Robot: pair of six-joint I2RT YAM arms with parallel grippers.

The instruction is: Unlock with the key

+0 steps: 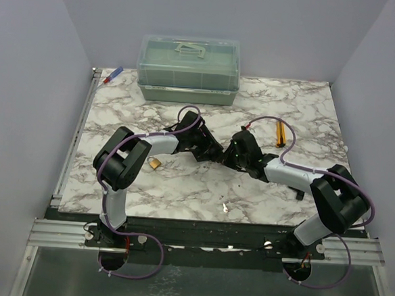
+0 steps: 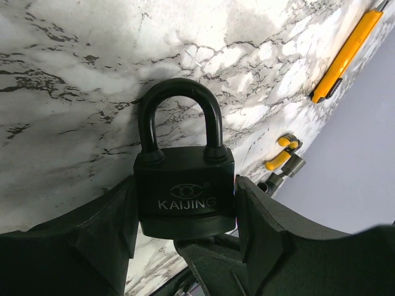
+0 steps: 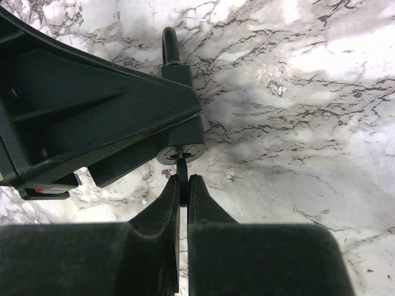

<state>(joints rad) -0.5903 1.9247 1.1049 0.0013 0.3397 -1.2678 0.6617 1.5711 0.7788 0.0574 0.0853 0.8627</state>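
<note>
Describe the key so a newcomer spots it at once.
At the centre of the table, the left end effector clamps a black padlock. The key is the thin black sliver pinched in the right end effector, tip at the padlock's keyhole.

Both arms reach inward over the marble table (image 1: 181, 187). The left gripper (image 1: 209, 149) and the right gripper (image 1: 228, 155) meet tip to tip at the table's centre; the left holds a black padlock, the right a thin black key at its keyhole. A small brass padlock (image 1: 155, 163) lies just near of the left forearm. A small silver object (image 1: 226, 207) lies close to the near edge. A translucent green box (image 1: 188, 69), lidded, stands at the far edge, with a blue-and-red pen (image 1: 113, 76) to its left. An orange utility knife lies right of centre.
</note>
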